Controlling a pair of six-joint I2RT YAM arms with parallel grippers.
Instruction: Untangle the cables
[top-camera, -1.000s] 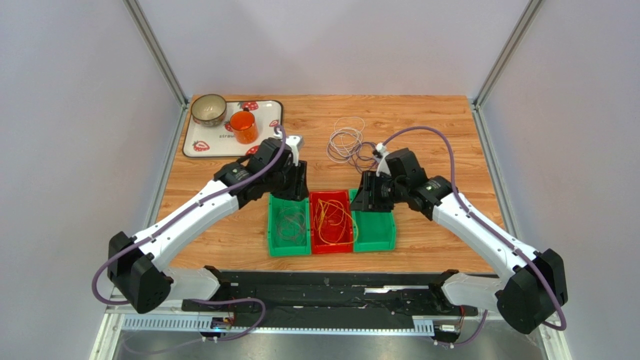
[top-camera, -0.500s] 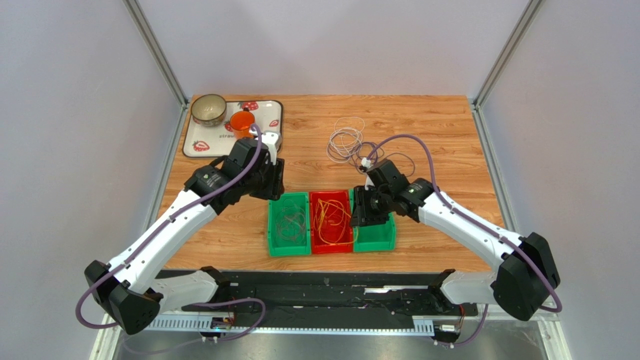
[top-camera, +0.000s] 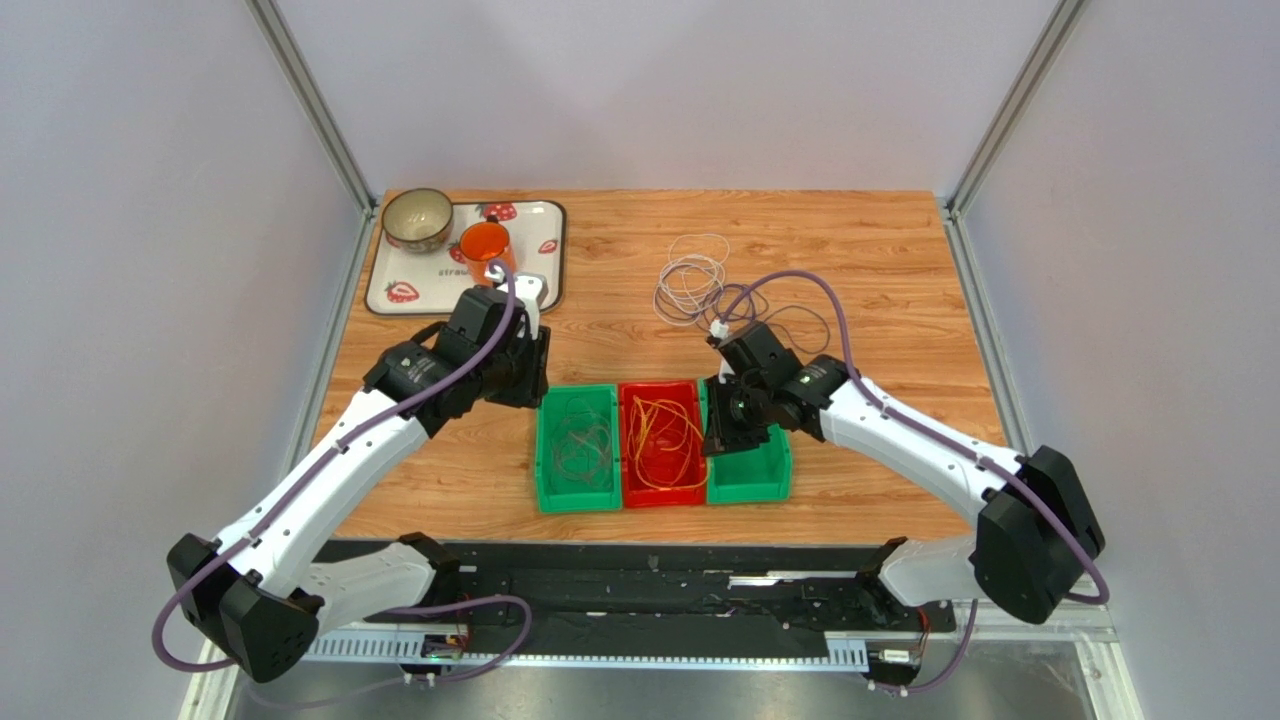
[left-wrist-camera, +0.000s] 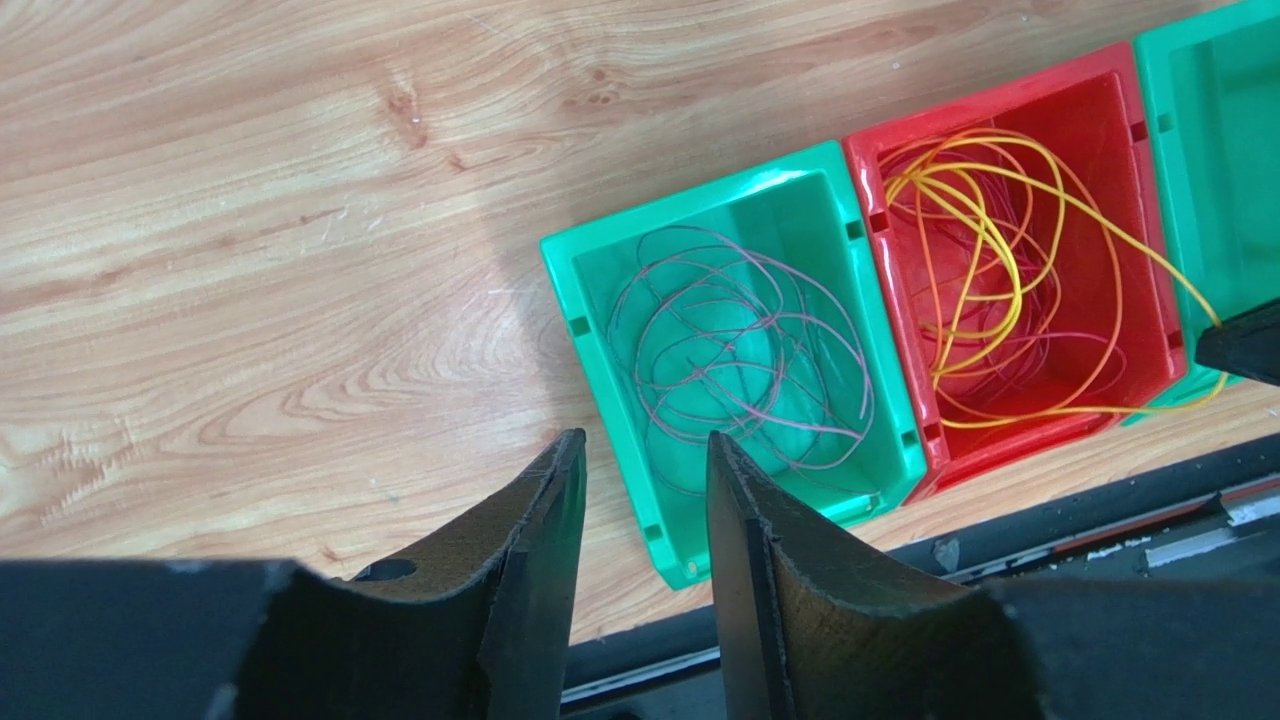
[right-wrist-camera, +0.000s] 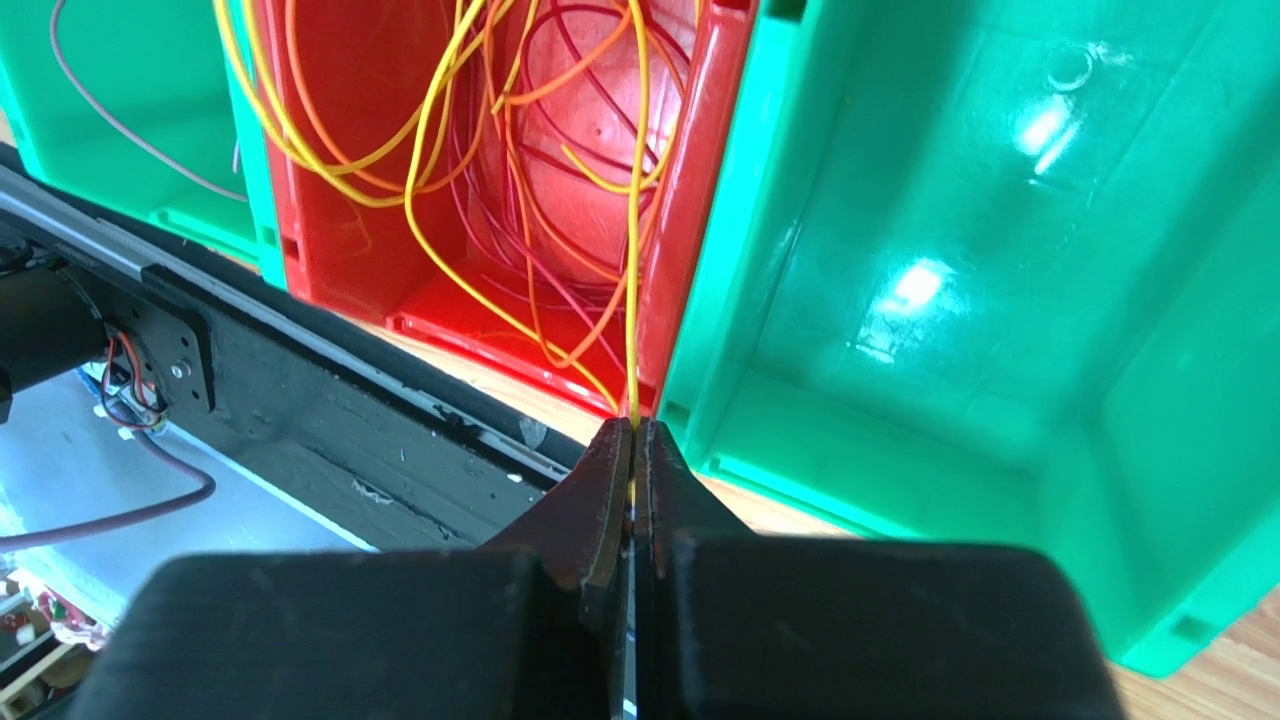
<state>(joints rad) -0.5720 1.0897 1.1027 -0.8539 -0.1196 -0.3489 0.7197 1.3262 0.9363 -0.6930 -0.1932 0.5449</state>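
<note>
Cables (right-wrist-camera: 496, 165) like these are light, limp and springy. I judge that a pulled strand will drag its neighbours, so one free length near a rim is the place to pinch. My right gripper (right-wrist-camera: 633, 435) is clamped on a yellow strand (right-wrist-camera: 636, 225) by the red bin (right-wrist-camera: 700, 225) wall. The left gripper (left-wrist-camera: 643, 444) hangs half-spread and empty beside the green bin (left-wrist-camera: 589, 323) of purple wire (left-wrist-camera: 736, 345). Grey loops (top-camera: 694, 282) lie on the table (top-camera: 872, 255).
</note>
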